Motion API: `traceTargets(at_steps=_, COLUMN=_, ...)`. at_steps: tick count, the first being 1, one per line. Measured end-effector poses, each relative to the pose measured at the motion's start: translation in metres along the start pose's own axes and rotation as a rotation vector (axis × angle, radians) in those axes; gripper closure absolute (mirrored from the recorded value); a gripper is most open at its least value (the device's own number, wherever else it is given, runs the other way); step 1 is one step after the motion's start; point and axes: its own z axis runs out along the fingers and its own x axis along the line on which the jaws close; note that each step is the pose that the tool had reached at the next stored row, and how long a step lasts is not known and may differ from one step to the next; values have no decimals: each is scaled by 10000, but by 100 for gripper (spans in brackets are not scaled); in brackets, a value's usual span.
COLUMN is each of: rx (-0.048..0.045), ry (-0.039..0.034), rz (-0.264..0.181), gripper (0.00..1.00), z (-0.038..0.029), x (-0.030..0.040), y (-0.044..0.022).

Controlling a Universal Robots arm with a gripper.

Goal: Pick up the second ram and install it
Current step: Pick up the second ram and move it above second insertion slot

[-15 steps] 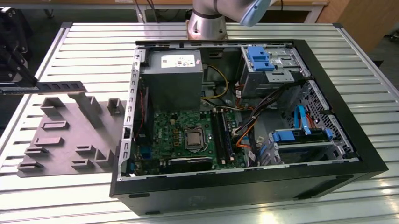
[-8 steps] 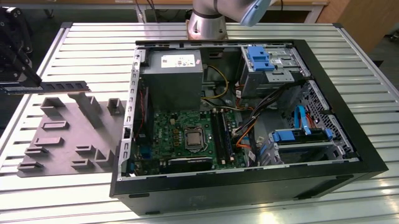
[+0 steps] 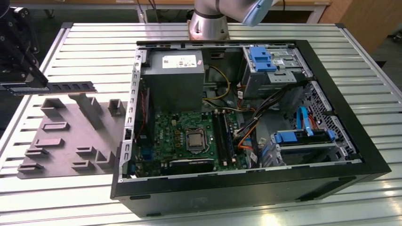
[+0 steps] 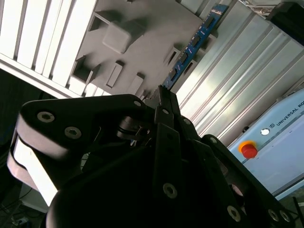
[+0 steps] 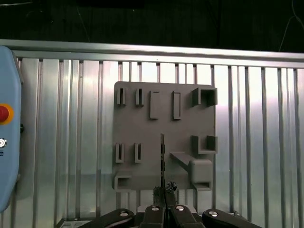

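Note:
The second ram point(image 3: 72, 86) is a long dark stick held level above the grey holder tray point(image 3: 63, 141), at the exterior view's left. My gripper point(image 3: 36, 85) is shut on it near its middle, and one end juts toward the open computer case point(image 3: 251, 188). In the second wrist view the second ram point(image 4: 195, 42) runs out from the closed fingertips point(image 4: 164, 102) over the tray point(image 4: 142, 33). The first wrist view shows the second ram point(image 5: 162, 159) edge-on as a thin line above the tray point(image 5: 142, 123), with my gripper point(image 5: 164, 191) clamped on it. The motherboard point(image 3: 182, 136) lies inside the case.
The case holds a grey power supply point(image 3: 172, 75), blue drive brackets point(image 3: 301, 136) and loose cables. The arm's base point(image 3: 210, 21) stands behind the case. A pale blue control box with a red button point(image 4: 248, 150) lies on the slatted metal table point(image 3: 377, 94) beside the tray.

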Motion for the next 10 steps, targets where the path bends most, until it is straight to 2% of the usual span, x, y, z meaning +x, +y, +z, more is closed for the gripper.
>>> traceTargets(at_steps=10, rx=0, ry=0, rz=0, gripper=89, z=-5, x=-1, y=-124)
